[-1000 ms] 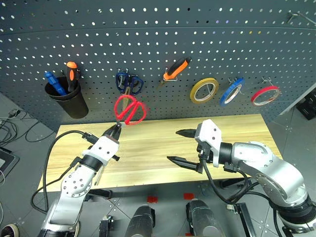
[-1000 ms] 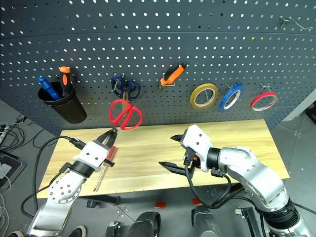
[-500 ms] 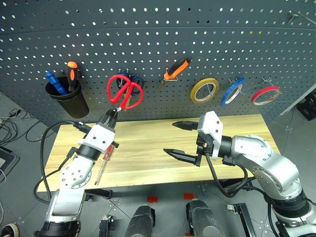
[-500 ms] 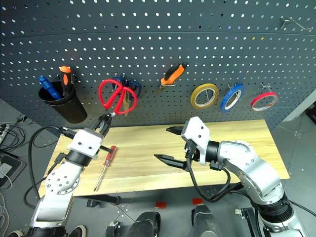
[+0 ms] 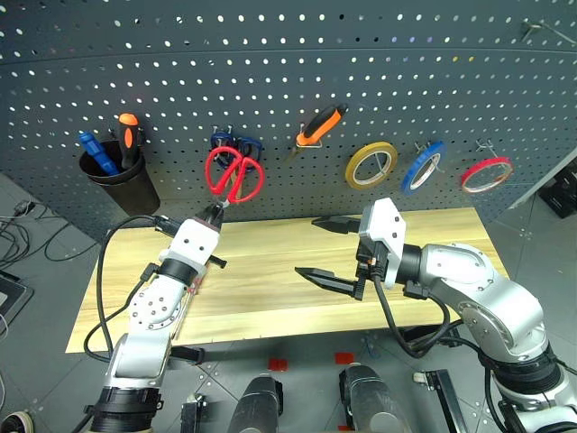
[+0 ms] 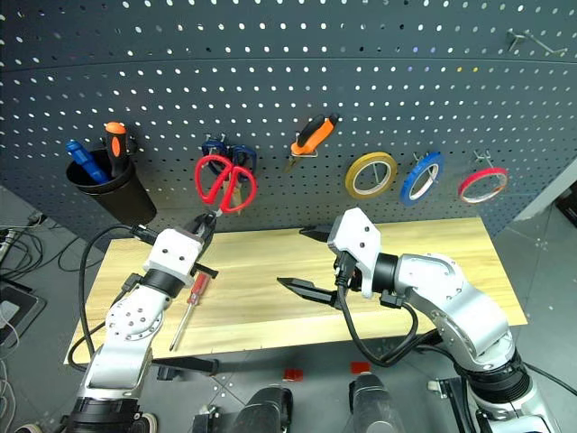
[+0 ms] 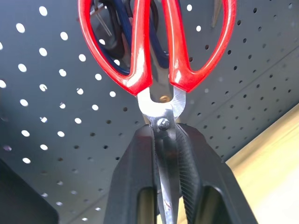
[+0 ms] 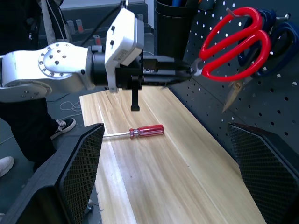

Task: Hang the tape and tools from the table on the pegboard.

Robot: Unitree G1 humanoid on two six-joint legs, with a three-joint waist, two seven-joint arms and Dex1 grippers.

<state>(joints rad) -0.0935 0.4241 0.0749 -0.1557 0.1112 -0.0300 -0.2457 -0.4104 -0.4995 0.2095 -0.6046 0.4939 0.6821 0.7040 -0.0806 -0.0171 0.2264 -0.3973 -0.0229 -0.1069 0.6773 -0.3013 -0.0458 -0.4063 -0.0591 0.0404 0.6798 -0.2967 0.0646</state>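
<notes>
Left gripper (image 5: pixel 215 210): gripping the red scissors (image 5: pixel 234 174) by their blades, handles lying against the pegboard (image 5: pixel 270 54).
Right gripper (image 5: pixel 326 248): hanging wide open over the table (image 5: pixel 270 262).
Screwdriver (image 6: pixel 191 301): lying on the table.

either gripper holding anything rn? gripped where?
Left gripper pinches the red-handled scissors by the blades, just below the pivot, handles up against the pegboard. Right gripper is open, holding nothing.
</notes>
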